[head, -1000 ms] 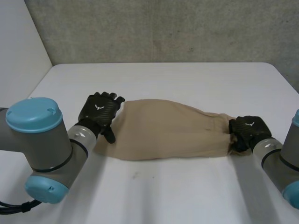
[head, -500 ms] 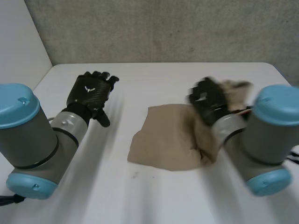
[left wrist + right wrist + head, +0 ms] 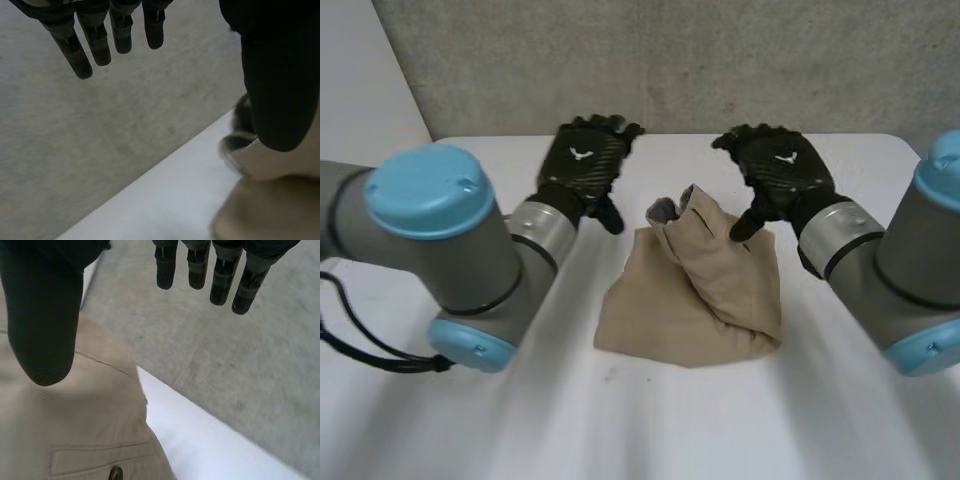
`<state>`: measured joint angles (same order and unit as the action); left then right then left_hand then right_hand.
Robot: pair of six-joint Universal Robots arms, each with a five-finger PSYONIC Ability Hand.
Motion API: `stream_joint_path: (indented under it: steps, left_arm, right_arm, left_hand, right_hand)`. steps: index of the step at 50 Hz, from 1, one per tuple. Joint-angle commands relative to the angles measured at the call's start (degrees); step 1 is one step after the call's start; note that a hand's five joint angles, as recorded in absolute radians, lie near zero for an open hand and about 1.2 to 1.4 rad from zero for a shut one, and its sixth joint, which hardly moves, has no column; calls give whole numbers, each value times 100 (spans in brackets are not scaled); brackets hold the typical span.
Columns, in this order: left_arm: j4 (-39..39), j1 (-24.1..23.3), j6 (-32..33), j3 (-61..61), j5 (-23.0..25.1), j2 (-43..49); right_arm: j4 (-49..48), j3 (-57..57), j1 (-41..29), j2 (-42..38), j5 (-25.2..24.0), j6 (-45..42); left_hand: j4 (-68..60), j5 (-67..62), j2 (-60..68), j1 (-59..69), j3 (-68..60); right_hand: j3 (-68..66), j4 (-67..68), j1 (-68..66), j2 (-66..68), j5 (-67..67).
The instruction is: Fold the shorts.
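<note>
At the middle of the white table (image 3: 650, 420), you have the beige fabric shorts (image 3: 690, 295) lying doubled over in a loose, rumpled heap. 1 edge stands up in a small peak at the far side.

To the left of the heap, the left hand (image 3: 582, 160) is in the air above the table, apart from the cloth. Its fingers are straight and slightly spread, gripping nothing. The left wrist view shows those straight fingers (image 3: 100, 45) against the grey concrete wall (image 3: 75, 150), with a corner of the shorts below the thumb.

To the right, the right hand (image 3: 778, 168) is also in the air, fingers straight and spread, holding nothing. Its thumb (image 3: 748, 222) points down close over the heap's far right part; you cannot tell whether the tip touches the cloth. In the right wrist view the shorts lie under the thumb, showing a stitched pocket slit (image 3: 100, 457) and 1 small dark button (image 3: 116, 473).

The grey left arm (image 3: 430, 240) and the grey right arm (image 3: 920, 270), both with light-blue caps, reach in from the near corners.
</note>
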<state>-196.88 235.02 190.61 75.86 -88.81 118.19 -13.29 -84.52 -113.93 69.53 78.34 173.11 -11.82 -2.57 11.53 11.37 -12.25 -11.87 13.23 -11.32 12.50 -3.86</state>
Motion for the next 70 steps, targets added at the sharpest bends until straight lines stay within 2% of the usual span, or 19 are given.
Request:
stream_joint_path:
  steps: [1,10,15,19,28,32,34,48,54,59,70]
  left_arm:
    - [-26,-456,-402,-396,329,652]
    - [-35,-686,-367,-475,338,811]
    - [-26,-765,-297,-449,338,838]
    - [45,-765,115,-388,268,882]
    - [27,-756,1591,-63,-540,890]
    - [18,-774,1917,-54,-611,925]
    - [18,-774,1971,-54,-611,960]
    - [53,-774,1980,385,-575,961]
    - [62,-721,2015,579,-628,821]
    - [88,-616,2024,859,-611,513]
    - [281,-536,2041,1256,-602,293]
  right_arm:
    - [1099,524,230,-572,225,469]
    - [1285,305,529,-476,67,575]
    - [1329,305,670,-361,85,531]
    - [1338,305,670,-423,85,461]
    - [1338,305,609,-546,120,-67]
    - [1338,305,609,-546,129,-128]
    - [1347,296,609,-546,129,-129]
    - [1662,506,521,-712,111,-603]
    - [2023,753,398,-880,67,-629]
    - [2269,937,336,-967,-204,-621]
    - [2410,1262,310,-1476,-399,-603]
  left_hand:
    - [-277,-201,305,322,-234]
    - [-327,-252,356,372,-284]
    - [-999,-923,1027,1044,-955]
    - [-1303,-1227,1331,1348,-1259]
    - [-1421,-1345,1450,1466,-1378]
    - [-1705,-1629,1733,1750,-1661]
    - [-1975,-1899,2003,2020,-1931]
    - [-6816,-6740,6844,6861,-6772]
    - [-6818,-6743,6847,6863,-6775]
    - [-6818,-6743,6847,6863,-6775]
    - [-6818,-6743,6847,6863,-6775]
  right_hand:
    - [187,-323,132,-250,386]
    - [187,-323,132,-250,386]
    - [187,-323,132,-250,386]
    - [187,-323,132,-250,386]
    - [187,-323,132,-250,386]
    - [187,-323,132,-250,386]
    - [187,-323,132,-250,386]
    - [187,-323,132,-250,386]
    - [187,-323,132,-250,386]
    - [187,-323,132,-250,386]
    - [187,-323,132,-250,386]
